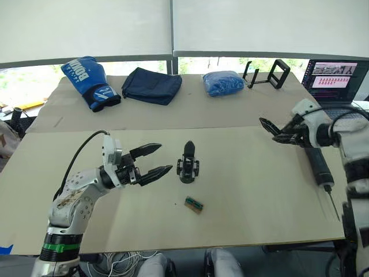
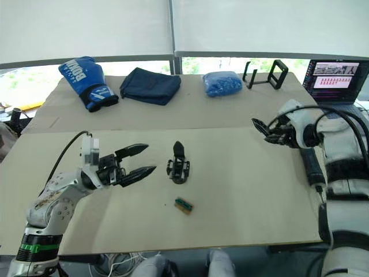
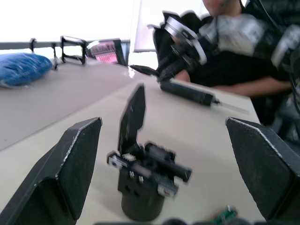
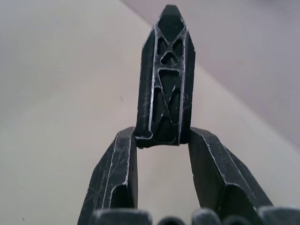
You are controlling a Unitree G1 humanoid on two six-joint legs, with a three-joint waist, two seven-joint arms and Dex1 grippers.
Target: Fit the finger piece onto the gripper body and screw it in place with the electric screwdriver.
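At table centre: body [image 1: 188, 163], black, upright on its round base, one pointed finger fitted at 12 o'clock, silvery screws at the shoulders. Judged rigid and light, top-heavy enough to tip if nudged; best held low, around the base, leaving the bare mounting side free.

At 9 o'clock of the body: left gripper [image 1: 153, 161], spread wide, tips aimed at the body, just short of it, grasping nothing.

At 3 o'clock, well apart, above the table: right gripper [image 1: 277, 131], clenched on the finger piece [image 4: 166, 79]. Piece is a ribbed, hollow-webbed wedge, pinched by its broad end with the point free. Judged stiff, very light, smooth plastic; likely to pivot between the pads if pressed off-axis.

At 4 o'clock, near the table's right edge: screwdriver [image 1: 319, 165], lying flat, bit toward the near edge. Judged heaviest item; grasp mid-barrel.

At 6 o'clock of the body: small green-and-brown block [image 1: 194, 204], loose.
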